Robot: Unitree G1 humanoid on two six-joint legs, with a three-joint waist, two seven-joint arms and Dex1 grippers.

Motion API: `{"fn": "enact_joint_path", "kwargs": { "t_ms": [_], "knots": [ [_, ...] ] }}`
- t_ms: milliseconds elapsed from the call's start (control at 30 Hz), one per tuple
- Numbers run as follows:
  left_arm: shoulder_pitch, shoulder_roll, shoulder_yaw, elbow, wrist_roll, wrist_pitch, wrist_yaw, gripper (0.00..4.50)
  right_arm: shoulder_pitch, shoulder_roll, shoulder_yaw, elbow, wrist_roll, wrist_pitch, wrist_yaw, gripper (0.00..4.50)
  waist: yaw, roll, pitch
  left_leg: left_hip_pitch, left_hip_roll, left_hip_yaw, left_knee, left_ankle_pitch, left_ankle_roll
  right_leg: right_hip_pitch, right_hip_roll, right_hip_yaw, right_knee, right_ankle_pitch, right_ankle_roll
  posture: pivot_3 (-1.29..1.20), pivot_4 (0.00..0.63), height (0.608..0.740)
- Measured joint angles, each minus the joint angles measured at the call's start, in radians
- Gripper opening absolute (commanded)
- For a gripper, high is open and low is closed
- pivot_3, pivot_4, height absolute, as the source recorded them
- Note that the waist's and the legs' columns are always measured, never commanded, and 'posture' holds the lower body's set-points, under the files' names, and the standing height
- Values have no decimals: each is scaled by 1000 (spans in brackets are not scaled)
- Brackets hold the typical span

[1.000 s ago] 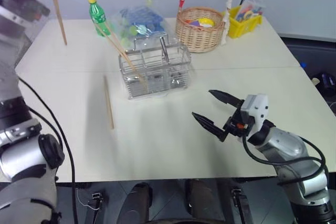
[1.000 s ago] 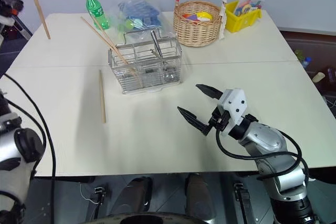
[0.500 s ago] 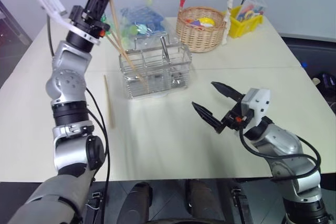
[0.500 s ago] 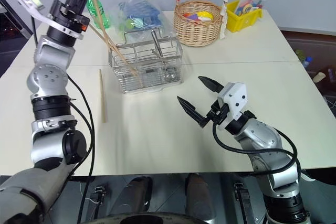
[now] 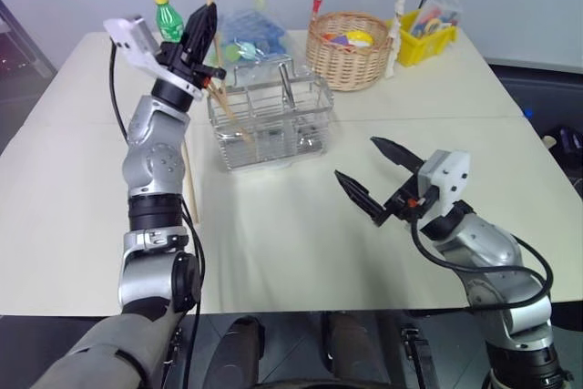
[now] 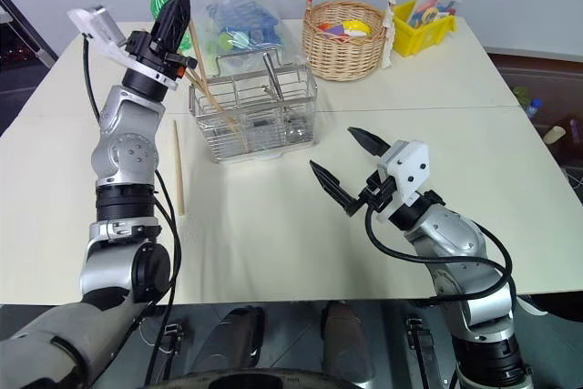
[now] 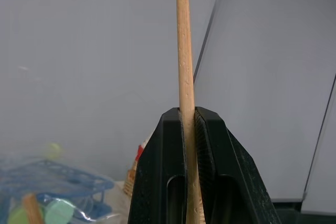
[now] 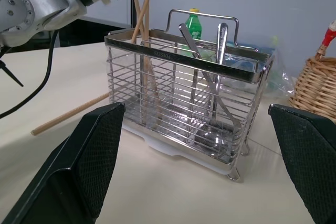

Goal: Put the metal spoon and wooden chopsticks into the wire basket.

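Note:
My left gripper (image 5: 206,23) is shut on one of the wooden chopsticks (image 7: 184,51), held upright at the left end of the wire basket (image 5: 273,120) and gripped above its top. Two more chopsticks (image 5: 221,100) lean in the basket's left compartment. Another chopstick (image 5: 189,184) lies flat on the table to the basket's left. The metal spoon (image 8: 222,51) seems to stand inside the basket, its shiny handle up beside another metal handle. My right gripper (image 5: 355,158) hovers open and empty over the table, in front of and to the right of the basket.
Behind the wire basket are a green bottle (image 5: 167,20), a clear bag of blue items (image 5: 246,34), a round wicker basket (image 5: 348,47) and a yellow bin (image 5: 424,34). The white table (image 5: 273,243) is bare in front of the basket.
My left arm has swung down and to the right, carrying the upright chopstick from the far left to the wire basket. The right gripper has stayed open and almost still.

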State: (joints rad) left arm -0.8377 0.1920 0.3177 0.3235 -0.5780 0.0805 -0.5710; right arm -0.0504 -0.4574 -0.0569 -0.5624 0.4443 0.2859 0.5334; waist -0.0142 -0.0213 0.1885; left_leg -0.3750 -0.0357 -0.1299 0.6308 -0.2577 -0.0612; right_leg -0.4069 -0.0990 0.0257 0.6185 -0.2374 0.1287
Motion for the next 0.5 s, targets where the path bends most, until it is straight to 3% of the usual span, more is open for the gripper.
{"fn": "enact_joint_path", "kwargs": {
  "t_ms": [67,100,200,367,400,500],
  "knots": [
    [20,-9,-14,-4,2,0,4,54,0,1,0,0,-2,0,0,4500,0,0,0,0,0,0,0,0,0,0,0,0,0,0,0,0,150,740],
    [23,-11,-18,-6,2,1,5,424,0,1,0,0,-4,-1,0,4500,1,0,0,0,0,0,0,0,0,0,0,0,0,0,0,0,150,740],
    [35,-13,-30,-32,1,4,6,1702,-1,3,0,0,-8,-1,0,4500,0,0,0,0,0,0,0,0,0,0,0,0,0,0,0,0,150,740],
    [51,-15,-39,-53,1,14,8,4258,-10,5,0,5,-10,-7,2,4500,1,0,0,0,0,0,0,0,0,0,0,0,0,0,0,0,150,740],
    [51,-15,-40,-54,1,16,10,4461,-11,5,0,8,-10,-8,2,4500,1,0,0,0,0,0,0,0,0,0,0,0,0,0,0,0,150,740],
    [51,-15,-40,-77,-3,35,15,4461,-11,5,0,18,-10,-8,4,4500,1,0,0,0,0,0,0,0,0,0,0,0,0,0,0,0,150,740]
  ]
}}
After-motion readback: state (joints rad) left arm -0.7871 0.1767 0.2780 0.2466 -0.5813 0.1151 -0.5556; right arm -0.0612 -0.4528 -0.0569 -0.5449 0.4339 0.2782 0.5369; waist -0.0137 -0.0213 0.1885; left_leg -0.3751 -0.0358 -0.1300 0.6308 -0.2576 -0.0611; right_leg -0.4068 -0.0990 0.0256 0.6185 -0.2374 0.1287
